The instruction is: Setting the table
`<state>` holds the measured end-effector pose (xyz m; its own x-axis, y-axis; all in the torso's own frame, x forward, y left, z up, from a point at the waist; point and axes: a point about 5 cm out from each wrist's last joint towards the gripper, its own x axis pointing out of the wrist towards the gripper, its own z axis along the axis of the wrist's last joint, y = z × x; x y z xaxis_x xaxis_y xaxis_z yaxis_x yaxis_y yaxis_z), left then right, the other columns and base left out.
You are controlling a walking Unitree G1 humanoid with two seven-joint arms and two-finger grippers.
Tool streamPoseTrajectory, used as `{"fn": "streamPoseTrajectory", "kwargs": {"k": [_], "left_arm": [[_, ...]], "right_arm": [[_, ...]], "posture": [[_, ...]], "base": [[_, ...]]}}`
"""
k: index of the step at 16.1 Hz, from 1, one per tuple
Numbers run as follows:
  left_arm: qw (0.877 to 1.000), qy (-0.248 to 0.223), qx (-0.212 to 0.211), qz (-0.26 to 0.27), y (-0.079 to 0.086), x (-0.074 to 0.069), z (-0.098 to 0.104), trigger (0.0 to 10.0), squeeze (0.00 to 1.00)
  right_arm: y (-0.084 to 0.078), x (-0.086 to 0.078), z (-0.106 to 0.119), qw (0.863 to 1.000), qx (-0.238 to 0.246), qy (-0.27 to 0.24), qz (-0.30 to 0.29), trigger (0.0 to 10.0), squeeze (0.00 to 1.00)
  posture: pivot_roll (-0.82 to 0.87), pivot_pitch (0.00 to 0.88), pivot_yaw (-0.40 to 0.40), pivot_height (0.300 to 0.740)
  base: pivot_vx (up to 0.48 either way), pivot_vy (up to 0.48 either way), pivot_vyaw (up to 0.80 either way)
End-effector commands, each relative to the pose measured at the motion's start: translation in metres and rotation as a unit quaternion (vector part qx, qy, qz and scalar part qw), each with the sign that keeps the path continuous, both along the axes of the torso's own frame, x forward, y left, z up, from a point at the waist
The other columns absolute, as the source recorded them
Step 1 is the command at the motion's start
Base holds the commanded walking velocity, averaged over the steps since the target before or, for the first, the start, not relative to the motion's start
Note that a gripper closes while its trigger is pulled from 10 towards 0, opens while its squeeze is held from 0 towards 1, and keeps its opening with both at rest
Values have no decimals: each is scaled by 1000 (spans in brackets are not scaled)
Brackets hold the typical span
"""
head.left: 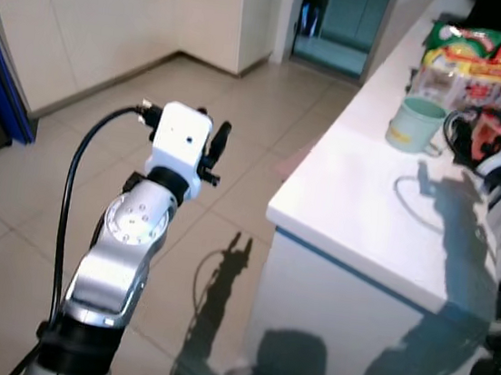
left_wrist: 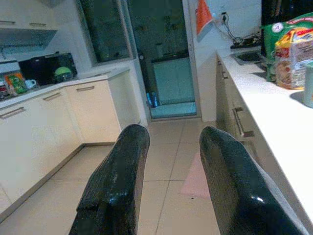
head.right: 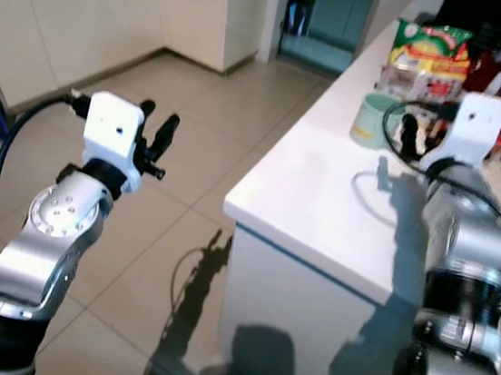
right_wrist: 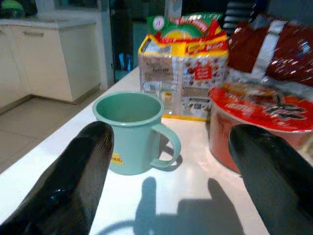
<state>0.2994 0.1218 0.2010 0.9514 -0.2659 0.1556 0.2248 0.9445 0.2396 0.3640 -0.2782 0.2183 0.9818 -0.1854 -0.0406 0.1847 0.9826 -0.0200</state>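
A pale green mug stands upright on the white counter, just in front of a yellow and red packet of food and beside a red-lidded bowl, with dark red packets behind. The right gripper hovers above the counter, near the mug but apart from it, its two black fingers spread wide and holding nothing; the mug sits toward one finger, not centred between them, and its handle points toward the bowl. The left gripper is raised over the tiled floor, away from the counter, its fingers parted and empty, looking down the kitchen toward cream cabinets and a dark doorway. The mug looks like enamel or hard plastic: stiff, probably light, and apparently empty, as far as its shaded inside lets one judge. Its glossy wall could slip under smooth finger pads, so a firm squeeze across the body, below the rim and clear of the handle, seems the safest hold; the handle loop looks too slim for these thick fingers. The bowl stands close on the handle side, so a finger going in there might nudge it. The gripper would likely need to shift sideways to centre on the mug first.
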Motion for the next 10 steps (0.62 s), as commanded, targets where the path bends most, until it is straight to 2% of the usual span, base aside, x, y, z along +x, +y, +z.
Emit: {"fn": "streamPoseTrajectory", "kwargs": {"k": [1, 2, 4, 6, 10], "left_arm": [[1000, -3, 5, 5, 2, 0, 1, 10000, 0], [1000, -4, 4, 11, 2, 0, 2, 10000, 0], [1000, -6, -2, 20, 4, 1, 3, 10000, 0], [1000, -5, -8, 29, 4, 2, 3, 10000, 0], [1000, -6, -8, 26, 1, 4, 4, 10000, 0]], "right_arm": [[-4, 3, -1, 1000, -8, 1, -1, 10000, 831], [-2, 5, 0, 1000, -13, -1, 7, 10000, 0], [4, 7, 2, 1000, -5, -7, 19, 10000, 0], [19, 10, 2, 998, -6, -19, 62, 10000, 0], [18, 7, 3, 997, -7, -32, 72, 10000, 0]], "posture": [[-3, 0, -38, 740], [1, 0, -43, 740], [-1, 0, -46, 740], [-5, 0, -42, 740], [-15, 0, -28, 740]], "base": [[0, 0, 0], [0, -296, 0], [0, -349, 0], [0, -429, 0], [0, -441, 0]]}}
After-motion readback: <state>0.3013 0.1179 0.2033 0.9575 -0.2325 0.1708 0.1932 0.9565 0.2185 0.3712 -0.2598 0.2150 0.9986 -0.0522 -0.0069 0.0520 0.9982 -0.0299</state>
